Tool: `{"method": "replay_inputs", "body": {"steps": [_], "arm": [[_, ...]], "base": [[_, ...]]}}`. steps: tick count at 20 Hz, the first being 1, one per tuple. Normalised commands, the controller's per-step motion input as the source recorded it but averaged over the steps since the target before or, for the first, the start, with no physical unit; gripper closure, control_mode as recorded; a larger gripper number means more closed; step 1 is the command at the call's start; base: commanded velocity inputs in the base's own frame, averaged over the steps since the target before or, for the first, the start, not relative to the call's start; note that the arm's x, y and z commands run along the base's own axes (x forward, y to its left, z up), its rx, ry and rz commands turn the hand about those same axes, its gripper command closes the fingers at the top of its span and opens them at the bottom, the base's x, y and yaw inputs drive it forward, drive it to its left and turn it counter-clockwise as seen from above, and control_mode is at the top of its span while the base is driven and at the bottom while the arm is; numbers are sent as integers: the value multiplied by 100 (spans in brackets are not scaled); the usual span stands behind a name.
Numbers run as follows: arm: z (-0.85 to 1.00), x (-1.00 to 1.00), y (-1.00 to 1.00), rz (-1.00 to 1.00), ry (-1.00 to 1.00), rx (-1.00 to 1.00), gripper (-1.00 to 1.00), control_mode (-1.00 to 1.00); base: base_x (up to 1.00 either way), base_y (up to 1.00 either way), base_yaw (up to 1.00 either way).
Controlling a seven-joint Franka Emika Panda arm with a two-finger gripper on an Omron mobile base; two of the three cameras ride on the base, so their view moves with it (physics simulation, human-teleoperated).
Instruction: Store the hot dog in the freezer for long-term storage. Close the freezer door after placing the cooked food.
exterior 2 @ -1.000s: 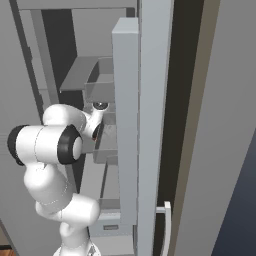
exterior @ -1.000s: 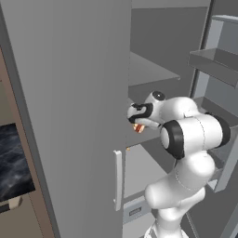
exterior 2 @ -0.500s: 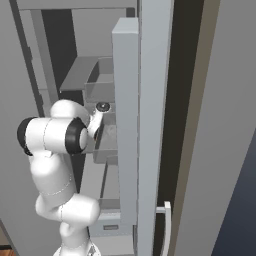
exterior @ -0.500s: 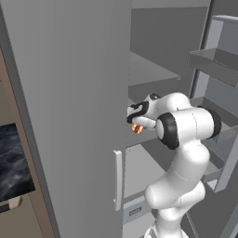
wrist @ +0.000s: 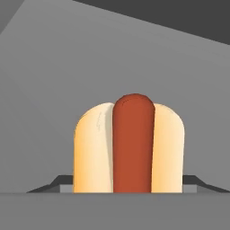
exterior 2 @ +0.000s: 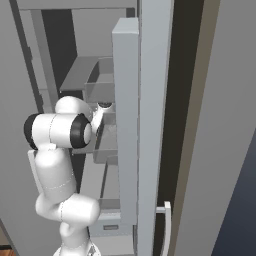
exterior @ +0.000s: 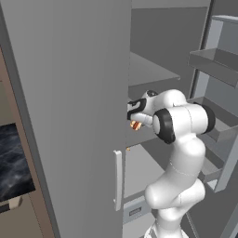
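Observation:
In the hand view the hot dog point(wrist: 129, 148), a tan bun with a red sausage on top, stands end-on between my gripper's point(wrist: 128, 185) two dark fingertips point(wrist: 59, 182), which are shut on it. A grey shelf of the freezer point(wrist: 54, 67) lies behind it. In the left base view my gripper point(exterior: 134, 118) reaches into the open freezer point(exterior: 153, 69) at mid height, the hot dog point(exterior: 135, 124) hanging just above a shelf edge. The freezer door point(exterior: 218, 65) stands open at the right with its grey bins; in the right base view the freezer door point(exterior 2: 125, 100) shows edge-on beside my arm.
A tall plain grey door point(exterior: 69, 93) with a short vertical handle point(exterior: 118, 179) borders the freezer opening on the left. Drawers point(exterior: 135, 211) sit low in the compartment. The door bins point(exterior 2: 100, 85) hang close to my wrist. A dark marbled countertop point(exterior: 14, 162) shows far left.
My hand has edged slightly deeper into the freezer with the hot dog still held. My elbow has swung up and to the right.

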Motion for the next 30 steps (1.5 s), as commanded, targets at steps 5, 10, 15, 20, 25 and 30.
{"method": "replay_inputs", "body": {"steps": [5,10,15,20,25,30], "arm": [[-13,0,0,0,0,0,100,-100],[-11,0,0,0,0,0,100,-100],[-10,0,0,0,0,0,-100,-100],[-7,0,0,0,0,0,-100,-100],[0,0,0,0,-2,0,-100,-100],[0,-1,0,0,-1,0,-100,-100]], "base": [[0,0,0],[0,0,0],[0,0,0],[0,0,0],[0,0,0],[0,0,0]]}}
